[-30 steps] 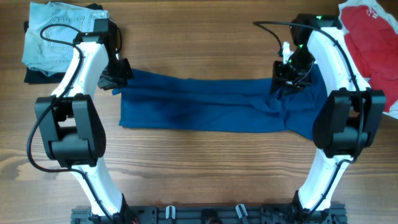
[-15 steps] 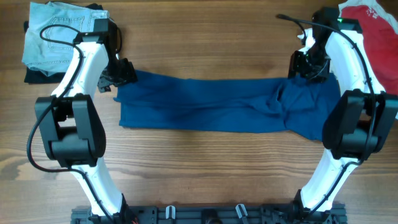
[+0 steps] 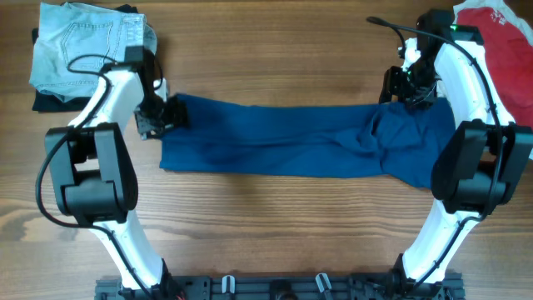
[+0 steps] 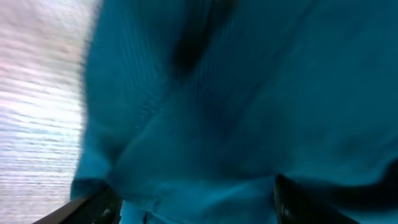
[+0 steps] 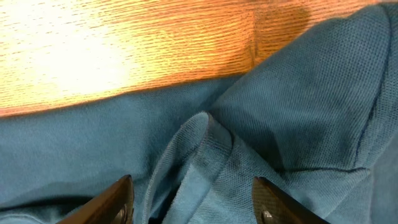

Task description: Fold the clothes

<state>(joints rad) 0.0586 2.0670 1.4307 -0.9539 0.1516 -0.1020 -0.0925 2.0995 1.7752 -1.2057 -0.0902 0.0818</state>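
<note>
Left gripper point(image 3: 163, 117) is standing with its jaws apart over the left end of the shirt point(image 3: 283, 142). In the left wrist view its fingers point(image 4: 297, 194) are showing at the bottom corners, spread wide, with blue cloth filling the space ahead of them; that view is blurred, and contact with the cloth cannot be told.

Right gripper point(image 3: 408, 85) is also standing with its jaws apart, at the far right corner of the shirt. In the right wrist view its fingers point(image 5: 119, 200) are flanking a raised fold of cloth without pinching it.

The shirt is lying on the table point(image 3: 266, 225) as a long band, stretched between the two arms and bunched near its right end. Folded jeans point(image 3: 83, 42) are lying at the far left corner, and a red garment point(image 3: 500, 50) at the far right corner.
</note>
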